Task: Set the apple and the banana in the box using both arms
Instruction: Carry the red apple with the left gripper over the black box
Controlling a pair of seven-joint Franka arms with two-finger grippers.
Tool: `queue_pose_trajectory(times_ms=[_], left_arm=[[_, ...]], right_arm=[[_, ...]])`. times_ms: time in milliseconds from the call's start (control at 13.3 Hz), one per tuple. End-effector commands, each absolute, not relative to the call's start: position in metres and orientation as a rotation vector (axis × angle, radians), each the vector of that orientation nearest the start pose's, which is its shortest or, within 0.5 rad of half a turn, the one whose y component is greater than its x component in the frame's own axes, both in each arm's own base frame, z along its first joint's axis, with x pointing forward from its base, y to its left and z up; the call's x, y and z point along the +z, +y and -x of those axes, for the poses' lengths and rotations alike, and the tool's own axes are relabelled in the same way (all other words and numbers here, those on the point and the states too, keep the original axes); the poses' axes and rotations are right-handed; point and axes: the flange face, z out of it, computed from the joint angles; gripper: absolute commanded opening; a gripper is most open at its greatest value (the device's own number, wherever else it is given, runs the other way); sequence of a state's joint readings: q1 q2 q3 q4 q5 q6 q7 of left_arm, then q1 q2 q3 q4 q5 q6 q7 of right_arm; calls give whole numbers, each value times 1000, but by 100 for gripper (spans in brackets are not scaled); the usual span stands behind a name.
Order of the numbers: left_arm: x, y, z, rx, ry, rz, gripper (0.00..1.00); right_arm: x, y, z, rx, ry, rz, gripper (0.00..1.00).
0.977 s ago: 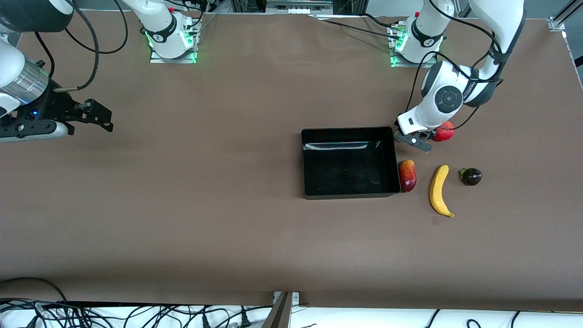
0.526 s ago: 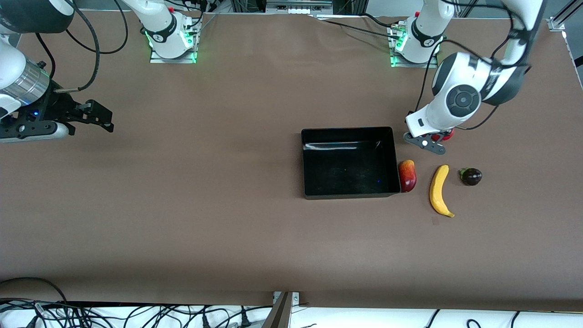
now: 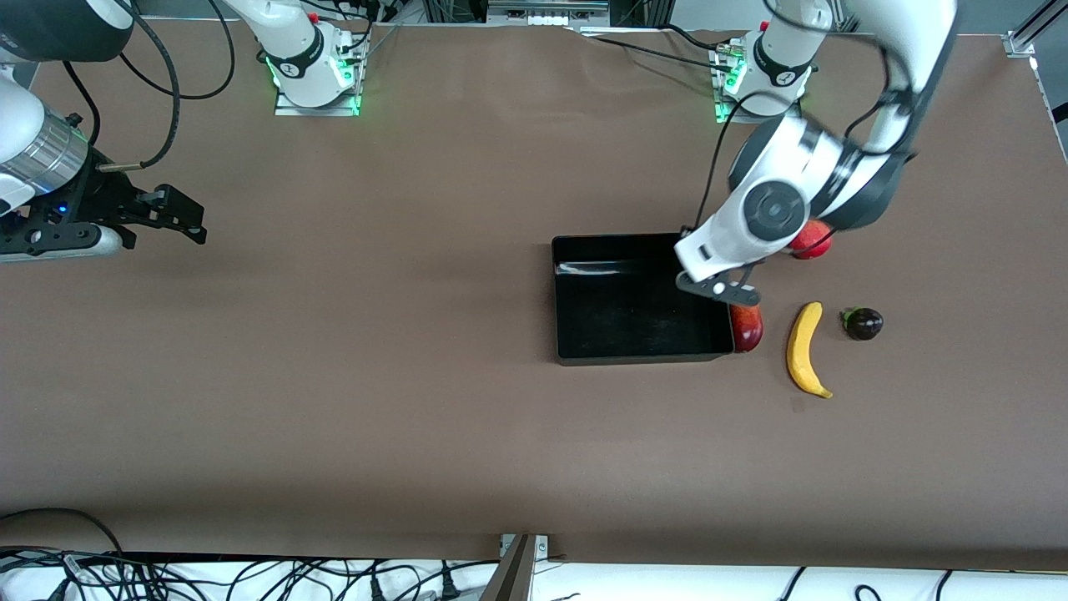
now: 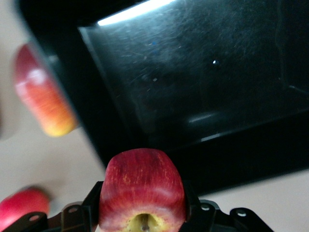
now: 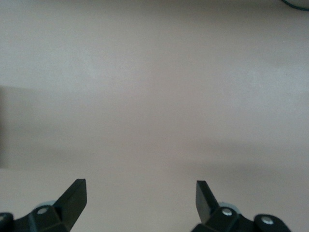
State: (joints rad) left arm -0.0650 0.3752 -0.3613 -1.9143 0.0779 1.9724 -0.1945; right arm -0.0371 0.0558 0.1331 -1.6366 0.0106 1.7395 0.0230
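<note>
Currently the left gripper (image 3: 719, 290) is up in the air over the box's (image 3: 567, 284) wall at the left arm's end, fingers clamped on the apple (image 4: 142, 191). Left wrist view shows the apple squeezed between the two pads, stem dimple facing the camera, with the black box floor spread out under it. In the front view the apple itself is hidden by the wrist.

Box sits a little toward the left arm's end of the tabletop, about midway between the robots' edge and the camera's edge. Nothing inside it yet.

Banana (image 3: 805, 349) lies on the table, untouched, between the box and the tabletop's short edge at the left arm's end, and near the box. Between banana and box, touching or almost touching the box wall: an elongated red-and-yellow fruit (image 3: 748, 326). Dark round fruit (image 3: 863, 323) just beside the banana, toward the left arm's end. Red round fruit (image 3: 812, 240) sits farther from the camera, partly covered by the left arm.

Right gripper (image 3: 171, 219) waits near the short edge at the right arm's end, fingers spread wide, nothing between them; its wrist view shows only bare table.

Progress, as I judge it: apple picked and nearly over the drop point, not released. Banana leg not begun. Roughly a third done.
</note>
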Motion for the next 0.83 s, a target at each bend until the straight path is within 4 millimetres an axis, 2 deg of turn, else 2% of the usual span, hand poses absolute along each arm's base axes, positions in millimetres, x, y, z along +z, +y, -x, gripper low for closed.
queue_pose_trajectory(times_ms=[0, 75, 150, 225, 301, 376, 451, 526, 676, 751], left_arm=[[248, -243, -548, 480, 415, 3078, 5], [237, -252, -542, 454, 438, 3088, 5], [225, -253, -537, 436, 427, 3099, 6], [214, -253, -534, 434, 408, 3107, 13], [210, -254, -533, 441, 381, 3108, 46], [211, -253, -533, 443, 357, 3108, 99], [217, -251, -535, 439, 353, 3106, 100], [235, -248, -541, 454, 344, 3090, 100], [289, -237, -564, 519, 301, 3048, 100], [315, -223, -581, 546, 271, 3036, 100]], right_arm=[[582, 55, -583, -81, -100, 3127, 100], [582, 56, -582, -79, -102, 3126, 100], [581, 56, -582, -74, -102, 3126, 100], [581, 56, -582, -72, -102, 3126, 100], [581, 58, -582, -72, -107, 3126, 100], [581, 58, -582, -74, -107, 3127, 100], [581, 58, -582, -74, -107, 3127, 100], [581, 58, -582, -74, -108, 3129, 100], [581, 58, -582, -74, -108, 3129, 100], [581, 58, -582, -74, -112, 3129, 100]])
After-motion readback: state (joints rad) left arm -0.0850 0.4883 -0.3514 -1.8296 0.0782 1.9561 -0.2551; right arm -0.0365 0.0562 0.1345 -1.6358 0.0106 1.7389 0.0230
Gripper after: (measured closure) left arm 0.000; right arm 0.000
